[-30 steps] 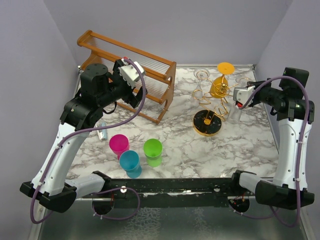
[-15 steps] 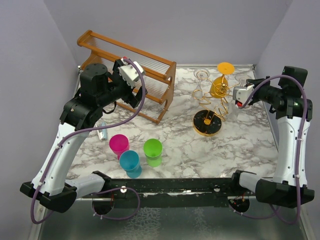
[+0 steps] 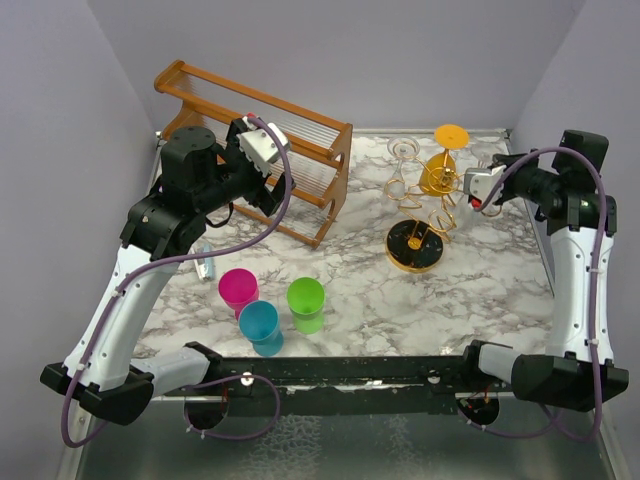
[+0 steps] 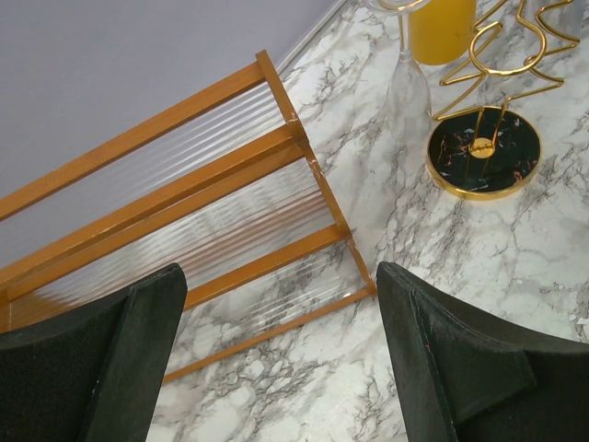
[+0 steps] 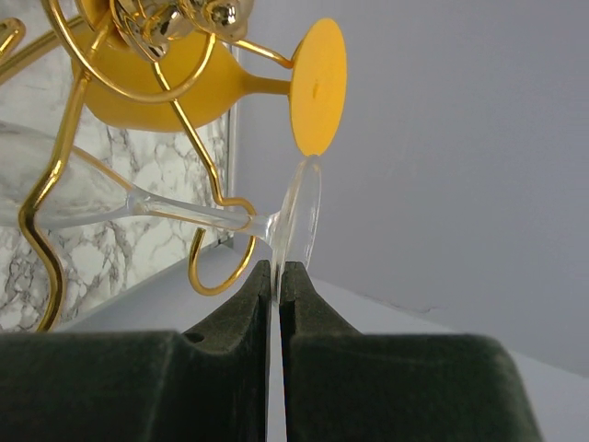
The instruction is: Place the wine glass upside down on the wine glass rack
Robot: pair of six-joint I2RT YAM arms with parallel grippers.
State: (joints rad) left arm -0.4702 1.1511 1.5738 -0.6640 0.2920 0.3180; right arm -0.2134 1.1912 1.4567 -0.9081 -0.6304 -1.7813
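Pink cup (image 3: 238, 288), blue cup (image 3: 259, 322), green cup (image 3: 306, 297) standing near left on marble table (image 3: 490, 290). Left gripper (image 4: 281, 276) hovering over wooden shelf (image 3: 343, 140), jaws spread wide, holding nothing. Far right: right gripper (image 5: 276, 267) pinching clear wine glass (image 5: 299, 216) by foot, jaws closing tight on it. Glass stem sitting in curled arm of wine glass rack (image 3: 415, 246), beside inverted yellow glass (image 3: 438, 175).

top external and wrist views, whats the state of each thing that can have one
clear wine glass: foot pinched by the right hand, stem inside a gold hook
right hand: shut on the glass foot
left hand: open, empty
yellow wine glass: hanging upside down on the wine glass rack
wine glass rack: standing upright
pink cup: upright
blue cup: upright
green cup: upright
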